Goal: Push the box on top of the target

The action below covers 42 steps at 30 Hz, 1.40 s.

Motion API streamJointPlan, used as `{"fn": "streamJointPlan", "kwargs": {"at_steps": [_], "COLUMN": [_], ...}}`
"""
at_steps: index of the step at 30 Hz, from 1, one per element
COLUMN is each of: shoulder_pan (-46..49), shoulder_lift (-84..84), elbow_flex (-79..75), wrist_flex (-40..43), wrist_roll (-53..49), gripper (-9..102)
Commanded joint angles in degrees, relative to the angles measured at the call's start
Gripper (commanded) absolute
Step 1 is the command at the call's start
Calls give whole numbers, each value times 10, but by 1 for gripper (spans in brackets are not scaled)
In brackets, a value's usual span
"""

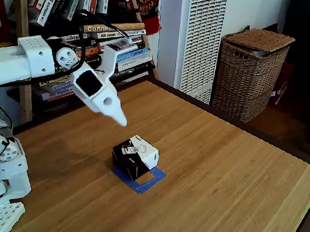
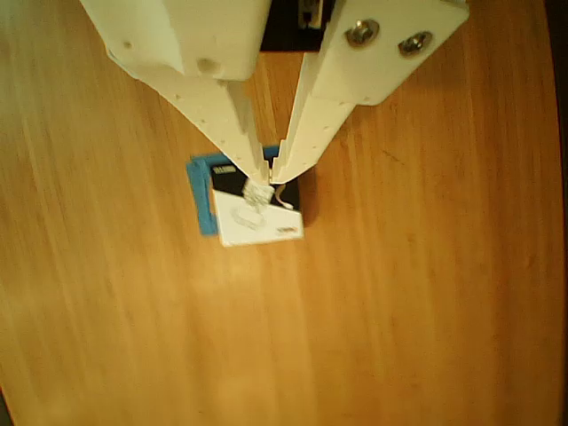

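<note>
**Box resting partly over the blue tape square**

The wooden table [image 1: 221, 174] fills most of the fixed view, with a bookshelf [image 1: 98, 25] behind it at upper left and a wicker basket [image 1: 250, 71] at upper right. One book spine reads "Connect"; the other titles are too blurred to read, and a red crest hangs beside the books. The white arm [image 1: 15, 64] reaches in from the left, and its gripper [image 1: 120, 119] hangs in the air above and left of the box, apart from it. In the other view the gripper [image 2: 272, 170] has its fingertips nearly pressed together, holding nothing. The box [image 1: 134, 156] is a small cube with black and white faces and printed graphics too small to read. It sits on the target [image 1: 146, 181], whose blue tape shows past its near side.
</note>
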<state>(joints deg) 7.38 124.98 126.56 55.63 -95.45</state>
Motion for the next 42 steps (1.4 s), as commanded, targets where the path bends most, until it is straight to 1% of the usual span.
{"fn": "streamJointPlan", "kwargs": {"at_steps": [1,5,8,17,21,31,42], "shoulder_pan": [-29,-54,-60,-65,-62,-74,-88], "shoulder_lift": [-4,-10,-25,-125,-146,-172,-231], "elbow_flex": [-11,22,40,43,42,45,27], "wrist_flex": [-39,-102,-142,-205,-207,-179,-186], "wrist_roll": [-62,-134,-166,-236,-270,-374,-401], "gripper": [0,0,0,0,0,0,0]}}
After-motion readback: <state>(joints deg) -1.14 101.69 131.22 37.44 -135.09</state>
